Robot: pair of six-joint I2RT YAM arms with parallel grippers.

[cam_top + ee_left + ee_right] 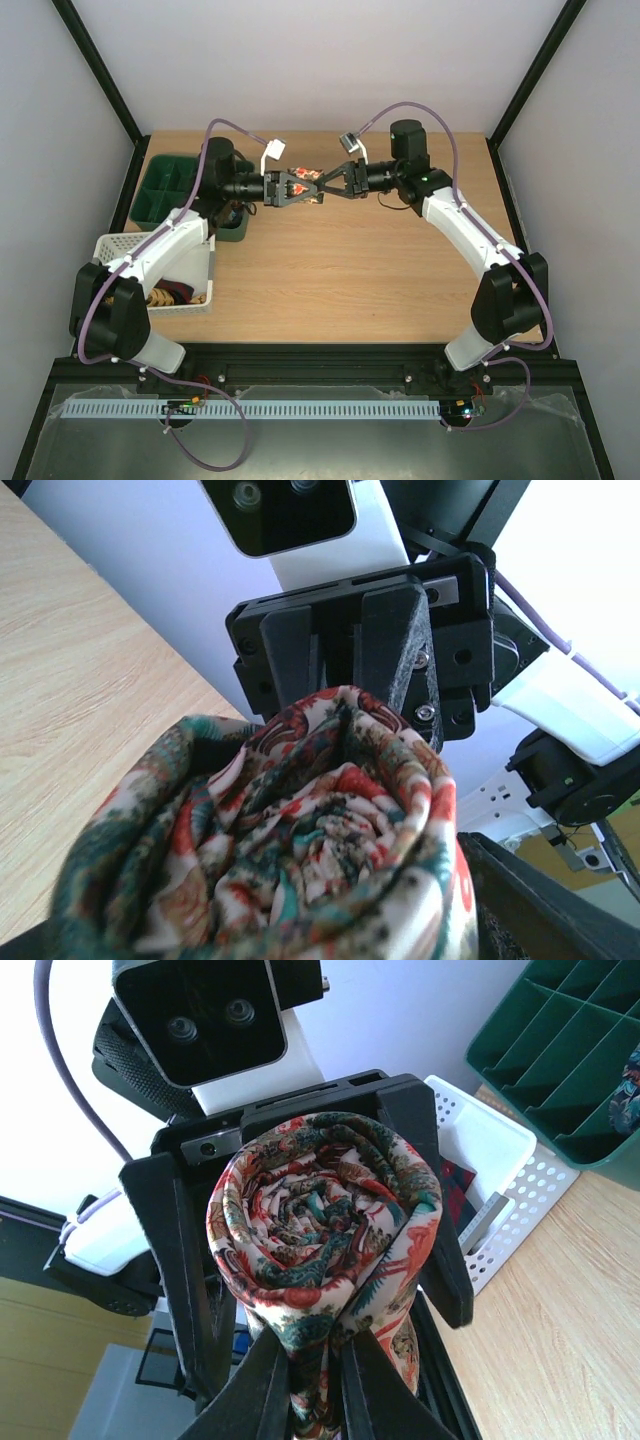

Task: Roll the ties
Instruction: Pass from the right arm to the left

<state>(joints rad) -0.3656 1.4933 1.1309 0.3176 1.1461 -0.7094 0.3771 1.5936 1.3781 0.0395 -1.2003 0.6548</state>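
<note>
One tie [316,199], white with a red and teal floral pattern, is rolled into a tight coil and held in the air above the middle of the table, between my two grippers. My left gripper [298,187] is shut on the coil [320,850]. Its black fingers [432,1210] flank the roll in the right wrist view. My right gripper [326,186] faces it, and its fingertips pinch the fabric at the lower edge of the coil [325,1200]. The right gripper's fingers [390,630] show behind the coil in the left wrist view.
A green compartment tray [168,187] stands at the far left, with a patterned roll [630,1090] in one cell. A white perforated basket [120,250] at the near left holds more ties [175,295], including a dark maroon one [455,1185]. Purple cables loop over both arms.
</note>
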